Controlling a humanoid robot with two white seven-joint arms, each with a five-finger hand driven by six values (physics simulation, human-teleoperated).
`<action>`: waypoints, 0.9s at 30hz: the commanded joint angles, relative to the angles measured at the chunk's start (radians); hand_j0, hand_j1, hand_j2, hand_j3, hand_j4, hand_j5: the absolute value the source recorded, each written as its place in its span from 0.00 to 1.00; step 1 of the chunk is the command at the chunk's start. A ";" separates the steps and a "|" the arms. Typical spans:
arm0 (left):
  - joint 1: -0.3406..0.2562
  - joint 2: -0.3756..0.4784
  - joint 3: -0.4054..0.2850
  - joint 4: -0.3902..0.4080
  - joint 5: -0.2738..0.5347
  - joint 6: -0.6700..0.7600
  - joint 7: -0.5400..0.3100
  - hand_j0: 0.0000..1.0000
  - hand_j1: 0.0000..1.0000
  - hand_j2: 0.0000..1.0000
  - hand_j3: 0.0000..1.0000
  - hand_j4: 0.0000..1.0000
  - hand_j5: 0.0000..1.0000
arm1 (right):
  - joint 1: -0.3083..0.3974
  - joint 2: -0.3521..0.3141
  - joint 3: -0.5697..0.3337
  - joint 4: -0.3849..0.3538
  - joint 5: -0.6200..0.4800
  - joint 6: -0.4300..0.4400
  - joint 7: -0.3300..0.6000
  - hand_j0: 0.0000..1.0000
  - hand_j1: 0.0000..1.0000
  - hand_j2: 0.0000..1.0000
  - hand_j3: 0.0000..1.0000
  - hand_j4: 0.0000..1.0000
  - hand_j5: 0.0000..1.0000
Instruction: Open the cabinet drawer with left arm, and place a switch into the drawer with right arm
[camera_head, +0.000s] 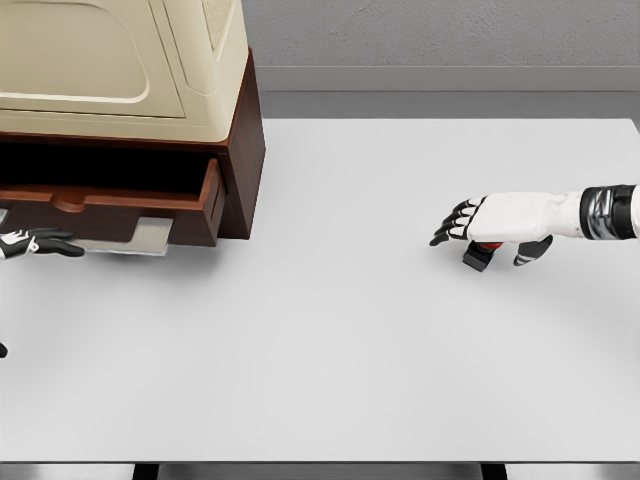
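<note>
The drawer (120, 205) stands open; the left hand (40, 243) rests just before it, fingers extended and empty. The right hand (480, 225) hovers spread over the switch (478, 256) on the bench (330, 350). Close the fingers squarely around the switch before lifting.

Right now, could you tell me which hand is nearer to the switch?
Right. The right hand hovers directly over the switch; the left hand is across the table by the open drawer.

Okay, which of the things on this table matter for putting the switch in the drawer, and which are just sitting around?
Part of the job:
- cabinet
- open drawer
- switch, under the right hand
- left hand, by the drawer front

Just there:
- cream appliance atop the cabinet
- table
</note>
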 joint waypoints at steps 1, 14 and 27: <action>0.000 0.001 0.007 0.006 -0.039 0.003 0.000 1.00 1.00 1.00 1.00 1.00 1.00 | 0.000 0.001 0.000 0.000 -0.004 0.002 0.000 1.00 1.00 1.00 1.00 1.00 1.00; -0.001 0.018 0.102 0.003 0.073 0.000 0.000 1.00 1.00 1.00 1.00 1.00 1.00 | -0.003 0.001 0.002 0.001 0.002 0.002 0.000 1.00 1.00 1.00 1.00 1.00 1.00; -0.014 -0.009 0.383 -0.002 0.265 0.268 0.000 1.00 1.00 1.00 1.00 1.00 1.00 | -0.005 -0.002 0.002 0.008 0.003 0.002 0.000 0.87 0.87 0.87 0.87 0.87 0.87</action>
